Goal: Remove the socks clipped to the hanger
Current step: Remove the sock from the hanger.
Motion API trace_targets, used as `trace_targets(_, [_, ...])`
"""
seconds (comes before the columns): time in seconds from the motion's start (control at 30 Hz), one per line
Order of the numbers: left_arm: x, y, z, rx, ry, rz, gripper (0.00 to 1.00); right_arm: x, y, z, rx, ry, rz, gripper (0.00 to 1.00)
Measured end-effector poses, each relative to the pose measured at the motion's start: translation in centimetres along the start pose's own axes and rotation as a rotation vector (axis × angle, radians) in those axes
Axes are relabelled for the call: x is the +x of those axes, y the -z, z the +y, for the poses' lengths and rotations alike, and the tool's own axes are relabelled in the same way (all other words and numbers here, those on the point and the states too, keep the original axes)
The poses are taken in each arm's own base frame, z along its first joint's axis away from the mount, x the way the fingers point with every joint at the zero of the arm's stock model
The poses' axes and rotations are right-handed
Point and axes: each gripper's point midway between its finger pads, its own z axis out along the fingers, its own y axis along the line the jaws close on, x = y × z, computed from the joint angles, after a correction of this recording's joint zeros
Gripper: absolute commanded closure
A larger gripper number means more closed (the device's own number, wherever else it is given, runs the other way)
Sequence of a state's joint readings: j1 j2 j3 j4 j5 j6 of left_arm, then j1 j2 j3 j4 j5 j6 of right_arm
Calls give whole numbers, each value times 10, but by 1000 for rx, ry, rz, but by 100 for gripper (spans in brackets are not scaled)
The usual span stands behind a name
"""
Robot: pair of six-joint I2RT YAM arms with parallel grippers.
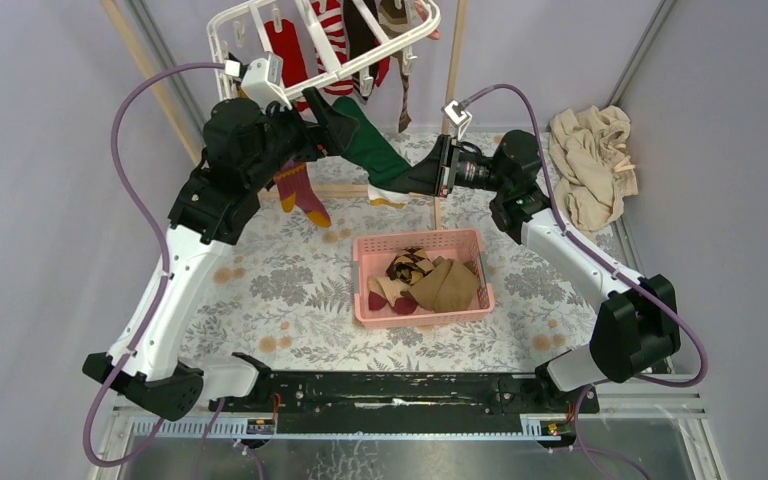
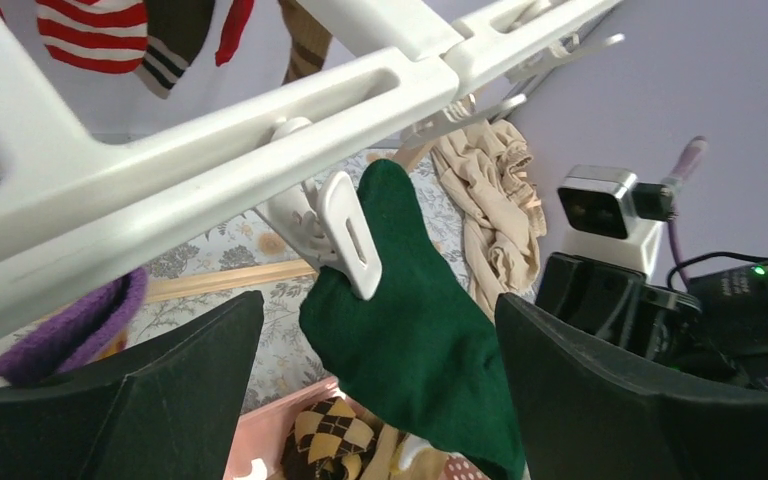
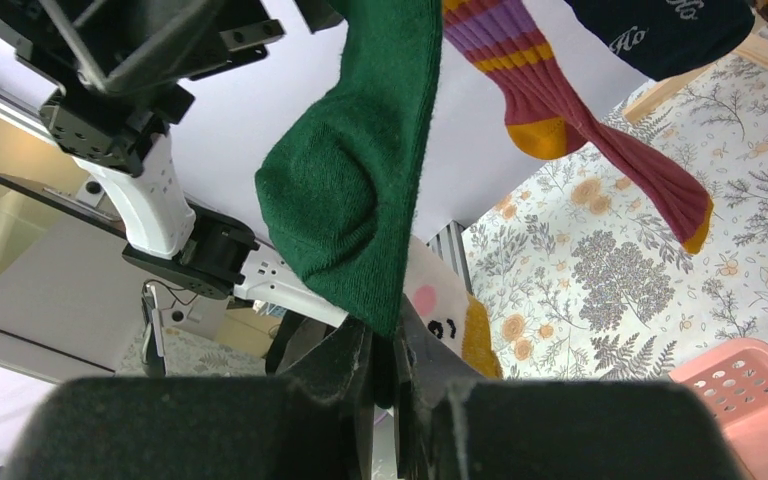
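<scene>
The white hanger [image 1: 260, 12] hangs at the top back, with several socks clipped under it. A green sock [image 1: 372, 148] slants down from a white clip [image 2: 346, 232] on a hanger bar [image 2: 260, 130]. My right gripper [image 1: 425, 180] is shut on its lower end, and the right wrist view shows the green sock [image 3: 355, 170] pinched between the jaws of the right gripper [image 3: 385, 345]. My left gripper [image 2: 380, 300] is open, one finger on either side of the green sock [image 2: 420, 330], just below the clip and not touching it.
A pink basket [image 1: 420, 236] with several loose socks sits mid-table. A maroon and yellow sock [image 1: 300, 195] and a white face-print sock [image 3: 438, 305] hang nearby, with red socks [image 1: 290, 50] behind. Beige cloth [image 1: 592, 165] lies at the right. Wooden poles [image 1: 150, 70] flank the hanger.
</scene>
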State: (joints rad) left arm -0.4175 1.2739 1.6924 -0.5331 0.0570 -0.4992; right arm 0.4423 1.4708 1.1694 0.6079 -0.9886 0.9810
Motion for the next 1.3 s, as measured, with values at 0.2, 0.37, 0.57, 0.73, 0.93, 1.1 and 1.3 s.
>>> trace_targets(0.2, [13, -17, 14, -23, 5, -19, 11, -1, 0, 2, -7, -3, -4, 89])
trace_targets(0.37, [11, -20, 21, -38, 18, -73, 17, -2, 0, 4, -13, 1, -7, 89])
trace_targets(0.57, [-8, -2, 17, -31, 27, -174, 15, -3, 0, 5, -16, 6, -9, 89])
trace_targets(0.73, [-26, 10, 10, -15, 28, -241, 15, -3, 0, 5, -16, 2, -9, 89])
trace_targets(0.93, [-30, 6, 11, -18, 29, -260, 20, -4, 0, 6, -21, 0, -11, 89])
trace_targets(1.1, [-29, -3, 14, -26, 30, -263, 22, -4, 0, 6, -21, -2, -11, 89])
trace_targets(1.3, [-29, -9, 16, -33, 31, -265, 31, -4, 0, 6, -21, -2, -11, 89])
